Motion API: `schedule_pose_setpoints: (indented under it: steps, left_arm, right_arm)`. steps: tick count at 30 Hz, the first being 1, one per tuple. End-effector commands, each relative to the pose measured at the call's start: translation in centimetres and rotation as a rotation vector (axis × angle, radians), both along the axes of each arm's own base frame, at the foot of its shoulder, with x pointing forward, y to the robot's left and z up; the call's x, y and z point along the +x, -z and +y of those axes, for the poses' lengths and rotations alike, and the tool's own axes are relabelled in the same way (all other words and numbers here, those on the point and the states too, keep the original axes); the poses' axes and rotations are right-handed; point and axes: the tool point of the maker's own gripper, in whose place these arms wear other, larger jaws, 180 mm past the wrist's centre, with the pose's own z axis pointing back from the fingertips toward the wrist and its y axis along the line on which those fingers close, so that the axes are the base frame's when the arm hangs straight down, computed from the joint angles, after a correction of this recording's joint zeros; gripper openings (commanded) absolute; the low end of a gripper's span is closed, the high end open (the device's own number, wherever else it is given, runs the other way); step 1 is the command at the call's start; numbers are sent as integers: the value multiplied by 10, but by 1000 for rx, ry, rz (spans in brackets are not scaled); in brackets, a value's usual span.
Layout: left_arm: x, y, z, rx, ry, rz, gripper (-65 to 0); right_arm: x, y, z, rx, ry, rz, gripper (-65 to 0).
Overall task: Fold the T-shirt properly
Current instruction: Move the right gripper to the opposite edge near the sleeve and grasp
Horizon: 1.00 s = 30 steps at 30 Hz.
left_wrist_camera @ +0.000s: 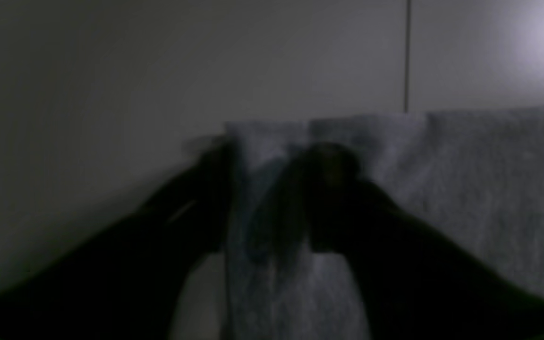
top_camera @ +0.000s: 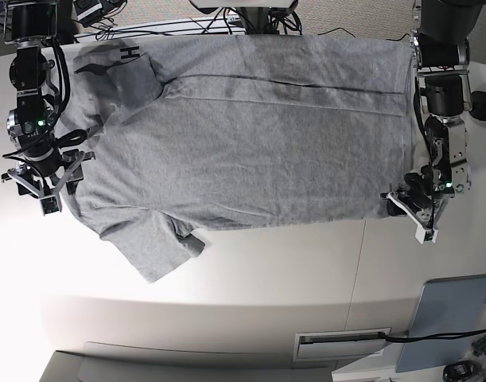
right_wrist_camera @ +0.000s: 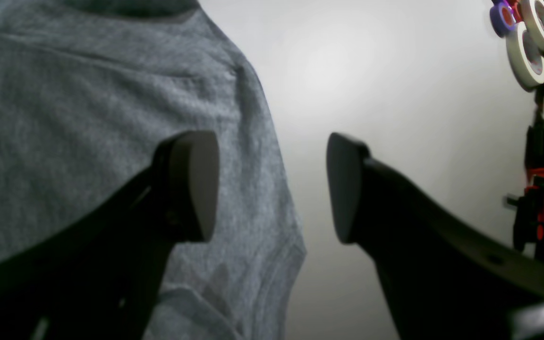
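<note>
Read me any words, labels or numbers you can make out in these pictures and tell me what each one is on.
"H": one black block capital near the folded-over sleeve of the T-shirt, top left of the base view; the rest of the lettering is hidden under the fold, with only a dark shape beside it.
Tape rolls: no readable print.
Blue-grey panel: no text visible.
Left wrist view: too dark and blurred to show any text.

A blue-grey panel [top_camera: 445,320] lay at the lower right of my white tabletop [top_camera: 250,270]; tape rolls [right_wrist_camera: 529,45] hung upper right.
</note>
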Motion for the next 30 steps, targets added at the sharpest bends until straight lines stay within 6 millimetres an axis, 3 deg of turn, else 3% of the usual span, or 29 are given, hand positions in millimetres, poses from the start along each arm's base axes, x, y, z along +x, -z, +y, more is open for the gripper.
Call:
schedule_pose_setpoints:
  steps: [1,3,4,9,14,20,25,30]
  left_arm:
    - [9,-13,6,9,1,-28,-524]
    - [8,-12,6,10,1,-25,-630]
    - [8,-12,6,13,2,-24,-650]
    - [8,-13,6,15,2,-29,-650]
    - [9,-13,6,15,2,-31,-650]
    - [7,-12,6,16,3,-23,-650]
    - [8,-12,6,16,3,-23,-650]
    - [7,-12,7,16,3,-23,-650]
  right_arm:
    - [8,-16,-5,-23,-4,-46,-296]
    - [8,-16,-5,-23,-5,-49,-296]
    - [9,-17,-4,-23,-8,-54,-296]
    - [15,-21,-1,-24,-34,-65,-296]
    - [44,-28,-13,34,-18,-74,-296]
    - [82,-8,-31,137,-12,20,-296]
    - [113,12,-25,139,-46,121,-296]
    - [128,33,-17,85,-88,225,-296]
